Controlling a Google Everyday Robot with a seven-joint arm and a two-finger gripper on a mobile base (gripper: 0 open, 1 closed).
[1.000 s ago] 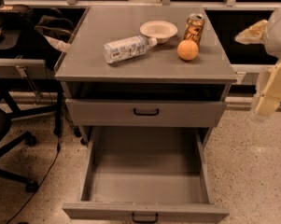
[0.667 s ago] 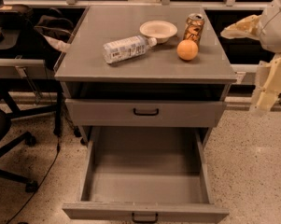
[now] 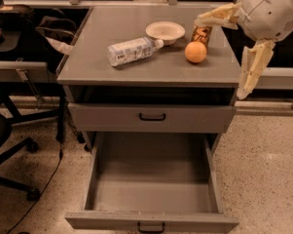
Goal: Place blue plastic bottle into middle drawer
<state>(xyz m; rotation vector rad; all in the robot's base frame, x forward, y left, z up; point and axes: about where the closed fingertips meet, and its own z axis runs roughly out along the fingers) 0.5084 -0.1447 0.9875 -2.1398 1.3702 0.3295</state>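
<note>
The end effector [image 3: 219, 57], in matt cream plastic, hangs at the counter's [image 3: 112, 74] right edge with its fingers spread wide. To its left lies the blue plastic bottle [image 3: 132, 51], clear and faintly glossy, with a white label. The counter and the middle drawer [image 3: 151, 179], below the end effector, are smooth, matt grey metal. Beside the end effector, the orange [image 3: 195, 52] has dull skin and the bowl [image 3: 165, 32] is matt white.

We count one pale bluish clear plastic bottle [image 3: 134, 51], one shallow cream bowl [image 3: 165, 31], one round orange fruit [image 3: 195, 52] and one orange-brown drink can [image 3: 202, 34]: four things on the one grey table [image 3: 87, 69]. Below we count two grey metal drawers, one pulled-out middle drawer [image 3: 151, 194] and one shut drawer front [image 3: 107, 118], with two black bar handles [image 3: 152, 116]. One cream end effector [image 3: 219, 58] hangs over the table's right edge, its two fingers spread wide.
</note>
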